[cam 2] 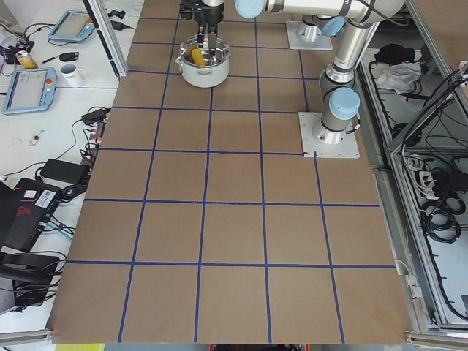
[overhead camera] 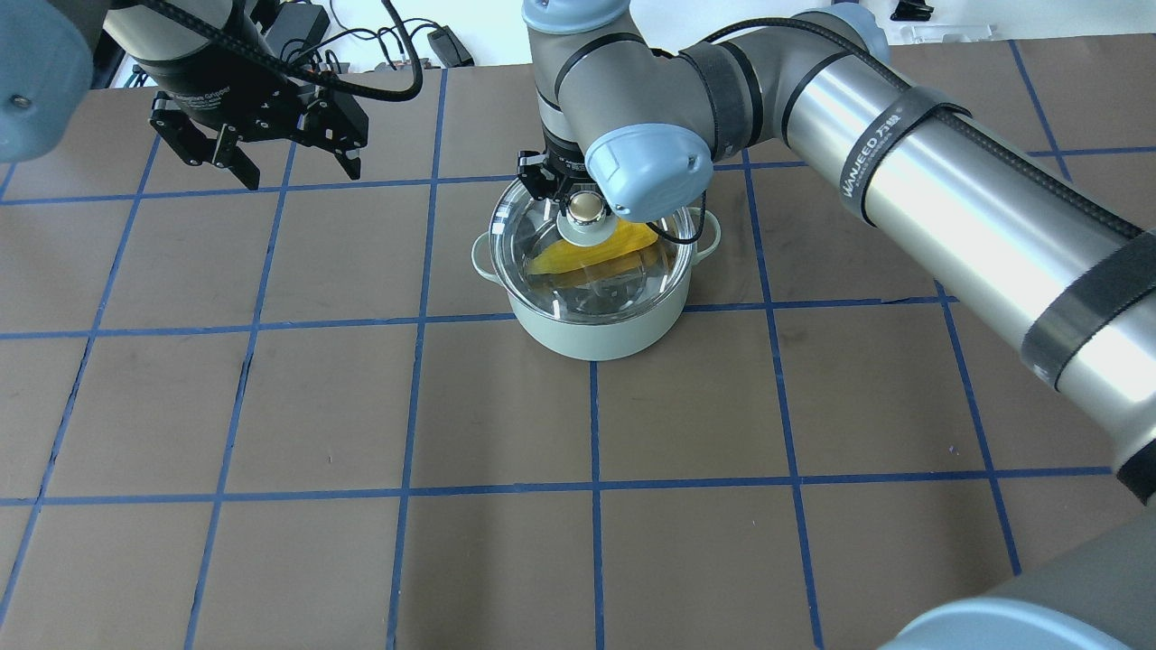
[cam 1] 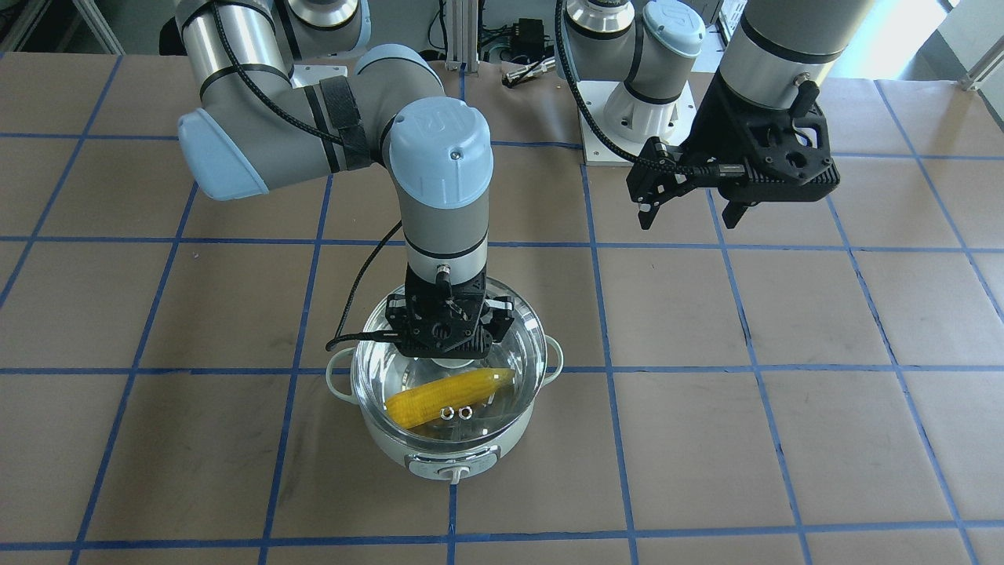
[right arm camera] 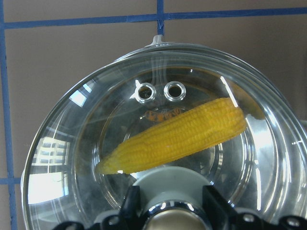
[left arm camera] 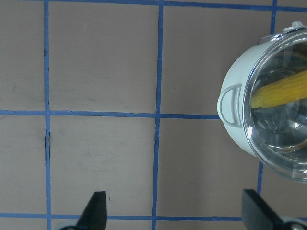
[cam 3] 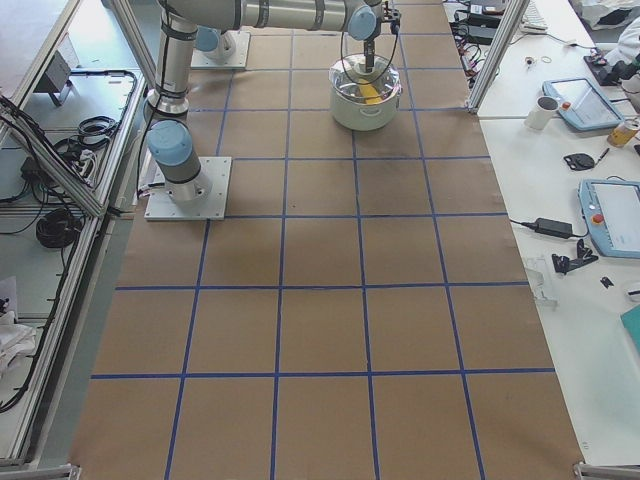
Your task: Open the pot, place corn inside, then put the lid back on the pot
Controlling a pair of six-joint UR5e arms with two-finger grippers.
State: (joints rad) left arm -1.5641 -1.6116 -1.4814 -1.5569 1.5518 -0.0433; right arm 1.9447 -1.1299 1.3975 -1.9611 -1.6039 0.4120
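The pale mint-green pot (cam 1: 439,453) stands on the brown table with its control knob toward the operators' side. The clear glass lid (cam 1: 519,339) is held just over its rim. The yellow corn (cam 1: 447,396) lies inside, seen through the glass, and shows in the right wrist view (right arm camera: 177,132). My right gripper (cam 1: 449,345) is straight above the pot. Its fingers (right arm camera: 130,206) flank the lid's knob (right arm camera: 170,213) closely, shut on it. My left gripper (cam 1: 689,221) hangs open and empty above the table, well off to the pot's side. The left wrist view shows its fingertips (left arm camera: 96,211) wide apart.
Brown paper with a blue tape grid covers the table (overhead camera: 506,542). Both arm base plates (cam 1: 627,118) stand at the robot's side. Desks with tablets, cables and cups (cam 2: 44,80) lie beyond the table's edge in the side views.
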